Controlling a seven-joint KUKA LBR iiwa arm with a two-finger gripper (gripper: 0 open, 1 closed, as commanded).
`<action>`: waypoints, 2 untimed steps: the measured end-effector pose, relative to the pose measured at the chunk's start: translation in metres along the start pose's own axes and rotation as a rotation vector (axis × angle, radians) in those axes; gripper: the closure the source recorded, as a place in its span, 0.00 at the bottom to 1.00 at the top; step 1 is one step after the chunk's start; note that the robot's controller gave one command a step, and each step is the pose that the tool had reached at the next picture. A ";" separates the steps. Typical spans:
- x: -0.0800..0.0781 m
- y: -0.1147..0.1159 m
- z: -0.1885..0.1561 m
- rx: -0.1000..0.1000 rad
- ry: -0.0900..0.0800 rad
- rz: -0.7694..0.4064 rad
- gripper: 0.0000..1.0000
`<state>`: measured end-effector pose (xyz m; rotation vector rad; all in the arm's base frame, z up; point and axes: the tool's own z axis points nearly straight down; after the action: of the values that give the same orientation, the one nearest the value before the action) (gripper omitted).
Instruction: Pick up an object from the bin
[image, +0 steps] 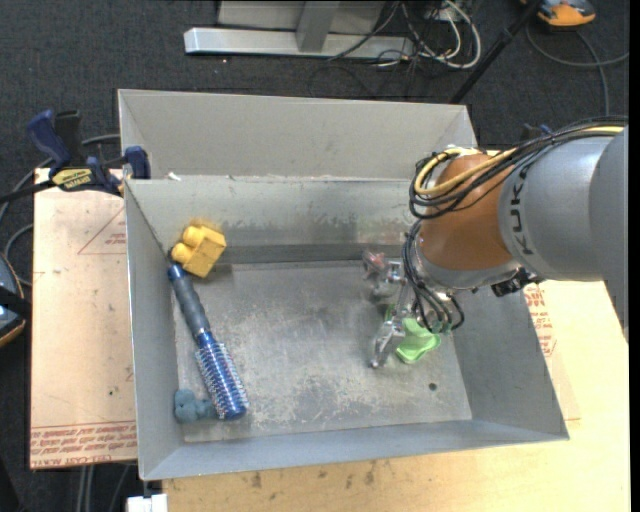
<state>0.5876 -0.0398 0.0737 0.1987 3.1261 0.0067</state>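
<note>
The grey arm (572, 212) stretched in from the 3 o'clock edge of the view, its thick last link lying nearly level and pointing toward 9 o'clock. At its end the wrist bent downward under an orange cover (458, 232), which sat a little toward 3 o'clock from the view's centre. Black and yellow cables (440, 176) looped over the cover's 12 o'clock side, and a further bundle hung below it. The gripper (392, 348) pointed down at the cover's 7 o'clock.
</note>
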 end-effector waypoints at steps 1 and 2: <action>0.009 -0.055 -0.002 0.002 -0.004 -0.355 0.00; -0.010 -0.071 -0.003 0.002 0.003 -0.599 0.00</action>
<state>0.5889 -0.1115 0.0767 -0.7331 3.0476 -0.0010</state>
